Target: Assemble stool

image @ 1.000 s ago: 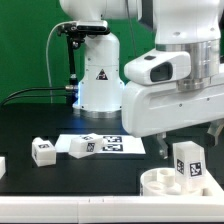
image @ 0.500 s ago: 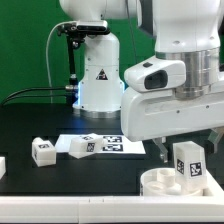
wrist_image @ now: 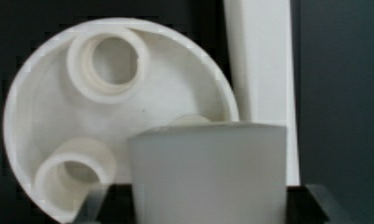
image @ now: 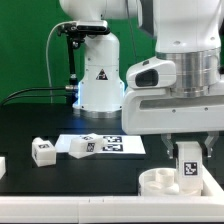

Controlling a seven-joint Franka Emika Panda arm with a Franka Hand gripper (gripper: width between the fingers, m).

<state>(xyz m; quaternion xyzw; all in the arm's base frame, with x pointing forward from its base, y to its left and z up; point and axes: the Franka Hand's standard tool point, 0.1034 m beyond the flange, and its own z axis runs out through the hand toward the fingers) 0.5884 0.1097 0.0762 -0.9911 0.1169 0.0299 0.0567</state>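
The round white stool seat (image: 158, 182) lies at the front of the exterior view's right. A white tagged leg (image: 188, 166) stands upright in it. My gripper (image: 188, 150) is straight above, and its dark fingers press the leg's two sides. In the wrist view the leg (wrist_image: 205, 170) fills the gap between the fingers (wrist_image: 95, 205), touching both. Behind it the seat (wrist_image: 113, 110) shows two round sockets. Two more tagged legs (image: 42, 152) (image: 80, 146) lie at the exterior view's left.
The marker board (image: 118, 145) lies flat in the middle of the black table, with one leg resting at its end. Another white part (image: 2, 165) shows at the far left edge. The arm's white base (image: 98, 75) stands behind with cables.
The fingers have drawn in from either side of the standing leg and now hold it. The leg has turned, and the seat has shifted slightly.
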